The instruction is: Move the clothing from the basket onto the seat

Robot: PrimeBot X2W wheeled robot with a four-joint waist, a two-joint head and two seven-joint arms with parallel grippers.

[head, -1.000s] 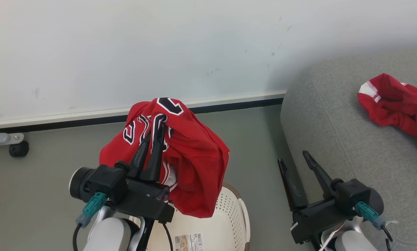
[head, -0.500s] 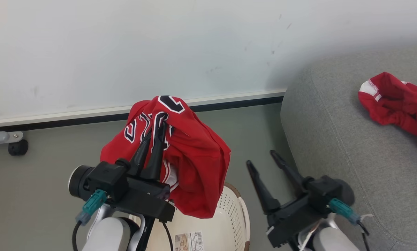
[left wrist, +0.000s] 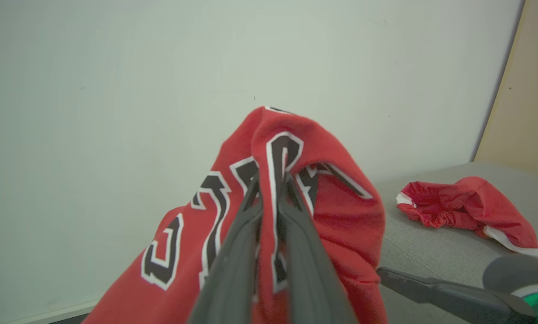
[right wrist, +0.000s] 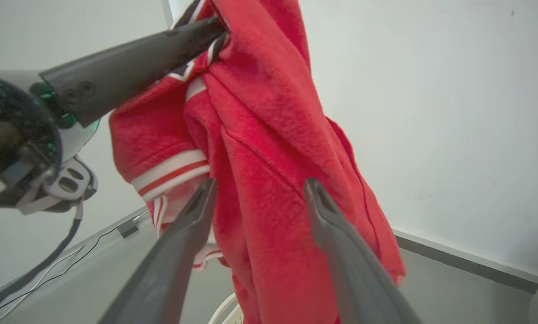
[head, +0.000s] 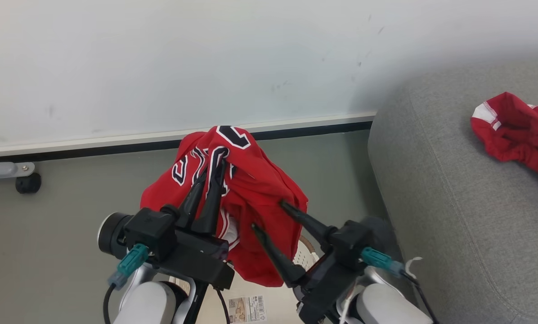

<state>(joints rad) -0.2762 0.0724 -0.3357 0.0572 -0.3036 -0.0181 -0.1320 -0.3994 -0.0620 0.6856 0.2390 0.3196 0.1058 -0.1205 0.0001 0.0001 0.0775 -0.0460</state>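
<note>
Clenching the jersey (head: 269, 180), your left jaws are holding it aloft. Your right wrist view is showing right jaws released at its hanging fold.

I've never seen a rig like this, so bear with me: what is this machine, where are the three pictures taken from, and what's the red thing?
It is a wheeled robot with two arms, each ending in a gripper with two long dark fingers. One picture comes from a camera on its head, looking down; the other two from cameras on its wrists, looking along each gripper's fingers. The left gripper is shut on a red jersey, held up above a cream laundry basket. The right gripper is open, its fingers close by the hanging cloth. On the right stands a grey sofa with a second red garment lying on it.
</note>
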